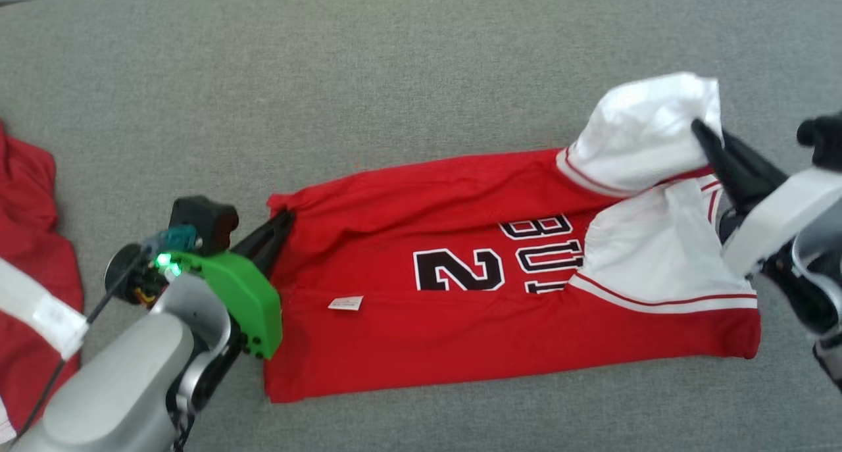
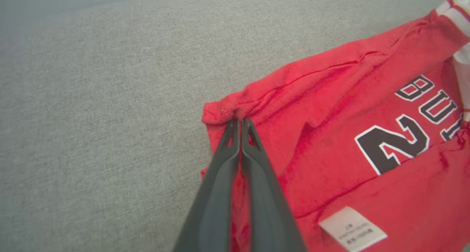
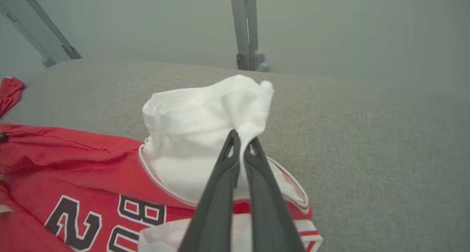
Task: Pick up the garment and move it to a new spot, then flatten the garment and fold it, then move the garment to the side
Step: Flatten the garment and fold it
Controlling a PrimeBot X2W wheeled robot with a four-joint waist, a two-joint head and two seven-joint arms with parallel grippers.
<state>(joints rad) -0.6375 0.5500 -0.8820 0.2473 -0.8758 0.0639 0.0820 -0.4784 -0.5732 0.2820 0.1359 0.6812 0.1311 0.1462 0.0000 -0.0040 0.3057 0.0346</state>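
A red jersey [image 1: 460, 320] is spread on grey fabric [image 1: 395, 77]. Its hem corner is clamped by the left end effector [image 1: 284, 220], and its lifted white sleeve [image 1: 644, 136] is pinched by the right end effector [image 1: 707, 136].

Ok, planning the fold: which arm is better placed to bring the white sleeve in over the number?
Probably the right. The right gripper is shut on the white sleeve, bunched up above the jersey; the left gripper pinches the red hem corner at the opposite end.

The garment [image 1: 427, 195] lies on the padded surface [image 1: 395, 64] — another cloth [image 1: 29, 241] well left.
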